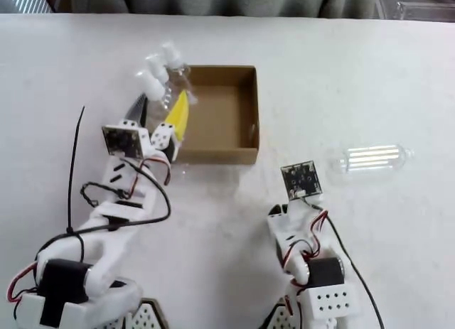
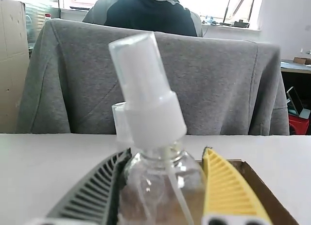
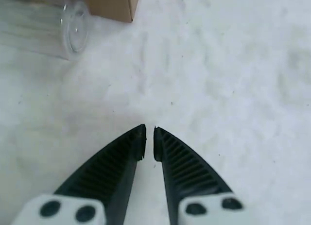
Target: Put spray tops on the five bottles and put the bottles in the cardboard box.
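A clear bottle (image 2: 155, 186) with a white spray top (image 2: 146, 94) stands upright between a grey finger (image 2: 92, 191) and a yellow finger (image 2: 226, 186); my left gripper (image 2: 165, 154) is shut on it. From above, this bottle (image 1: 169, 87) hangs over the left wall of the open cardboard box (image 1: 245, 155). A second clear bottle (image 1: 373, 158), with no top, lies on its side on the table to the right. My right gripper (image 3: 149, 137) is shut on nothing, low over bare table, with a lying bottle (image 3: 43, 30) and a box corner (image 3: 109, 4) beyond it.
The right arm (image 1: 302, 180) is folded back near the front edge, between the box and the lying bottle. A grey cloth-covered chair back (image 2: 218, 84) stands behind the table's far edge. White tabletop (image 1: 341, 80) lies open around the box.
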You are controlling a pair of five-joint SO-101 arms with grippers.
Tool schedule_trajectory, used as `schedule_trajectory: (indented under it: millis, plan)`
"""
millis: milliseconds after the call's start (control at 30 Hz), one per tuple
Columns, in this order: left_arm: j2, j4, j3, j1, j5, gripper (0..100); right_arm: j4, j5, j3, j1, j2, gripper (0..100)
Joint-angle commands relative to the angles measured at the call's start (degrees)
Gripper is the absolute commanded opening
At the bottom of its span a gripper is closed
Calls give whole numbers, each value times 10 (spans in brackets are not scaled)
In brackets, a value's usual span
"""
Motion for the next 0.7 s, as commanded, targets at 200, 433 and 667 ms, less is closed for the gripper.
schedule_trajectory:
  millis: [200,433,667]
  plan:
    - [-22,27,-19,-5,-5,22,-8,1,8,3,-2,15]
    - [-22,26,-38,-4,-3,21,-8,1,8,3,-2,15]
    - [-21,27,-53,-3,-1,21,-7,0,8,3,-2,15]
